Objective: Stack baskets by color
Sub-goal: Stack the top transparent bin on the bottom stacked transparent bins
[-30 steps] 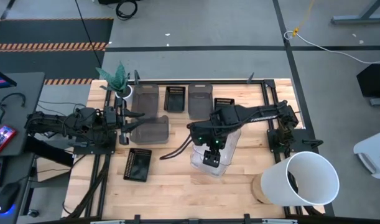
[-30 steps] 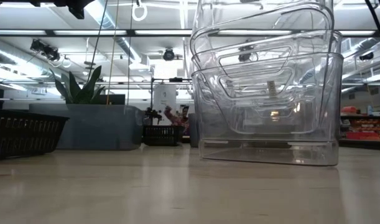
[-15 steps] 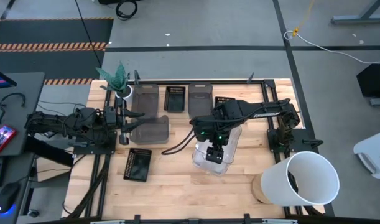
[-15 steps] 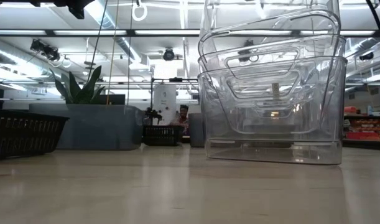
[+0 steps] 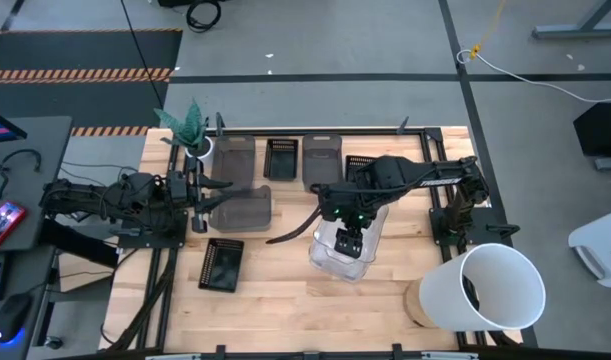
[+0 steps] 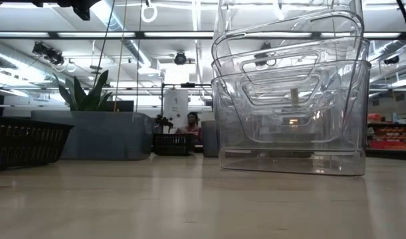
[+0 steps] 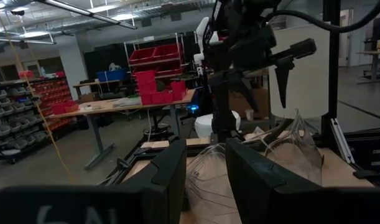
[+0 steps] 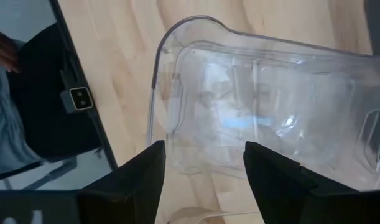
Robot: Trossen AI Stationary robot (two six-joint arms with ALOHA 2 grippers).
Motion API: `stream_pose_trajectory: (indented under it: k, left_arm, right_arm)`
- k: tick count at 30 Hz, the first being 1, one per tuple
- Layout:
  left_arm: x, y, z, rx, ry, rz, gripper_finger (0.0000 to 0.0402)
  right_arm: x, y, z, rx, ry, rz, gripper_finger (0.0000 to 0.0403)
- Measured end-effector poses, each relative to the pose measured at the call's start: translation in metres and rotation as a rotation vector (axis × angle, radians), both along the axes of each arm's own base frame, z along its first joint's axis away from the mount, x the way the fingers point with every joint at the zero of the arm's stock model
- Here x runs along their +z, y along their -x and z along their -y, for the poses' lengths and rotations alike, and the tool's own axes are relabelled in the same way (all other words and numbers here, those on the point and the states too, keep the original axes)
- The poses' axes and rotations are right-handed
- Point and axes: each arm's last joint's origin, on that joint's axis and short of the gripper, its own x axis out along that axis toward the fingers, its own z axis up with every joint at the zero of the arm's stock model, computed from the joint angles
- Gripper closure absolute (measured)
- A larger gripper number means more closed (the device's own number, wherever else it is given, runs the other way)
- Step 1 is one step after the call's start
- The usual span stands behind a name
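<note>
A stack of nested clear baskets (image 5: 343, 252) (image 6: 289, 113) stands with its bottom on the wooden table, right of the middle. My right gripper (image 5: 351, 240) (image 8: 202, 180) hangs open just above the stack, pointing steeply down, its fingers apart over the top basket's inside (image 8: 252, 118). My left gripper (image 5: 201, 196) (image 7: 208, 177) waits open and level at the table's left, beside a smoky grey basket (image 5: 241, 208). Two more grey baskets (image 5: 235, 157) (image 5: 322, 160) and three black slotted baskets (image 5: 282, 157) (image 5: 360, 164) (image 5: 222, 265) sit apart on the table.
A big white bucket (image 5: 492, 288) lies at the near right corner. A small potted plant (image 5: 192, 130) stands at the far left corner. A dark frame (image 5: 425, 135) runs along the table's far and right edges. Bare wood (image 5: 285, 300) lies along the near edge.
My right gripper has risen and drawn a little toward the far right, staying open above the clear stack. The stack slid slightly sideways at first and has stood still since.
</note>
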Motion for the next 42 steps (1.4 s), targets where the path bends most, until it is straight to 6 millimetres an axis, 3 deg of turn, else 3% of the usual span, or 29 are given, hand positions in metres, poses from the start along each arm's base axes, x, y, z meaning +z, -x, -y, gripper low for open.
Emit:
stream_pose_trajectory:
  k: [9, 42]
  left_arm:
    - [0.0, 0.0001, 0.0, 0.0, 0.0, 0.0, 0.0283]
    - [0.0, 0.0, 0.0, 0.0, 0.0, 0.0, 0.0283]
  right_arm:
    - [-0.0003, 0.0003, -0.0019, -0.043, 0.05, 0.005, 0.0196]
    - [-0.0004, 0.0002, -0.0015, -0.022, 0.055, 0.009, 0.0197]
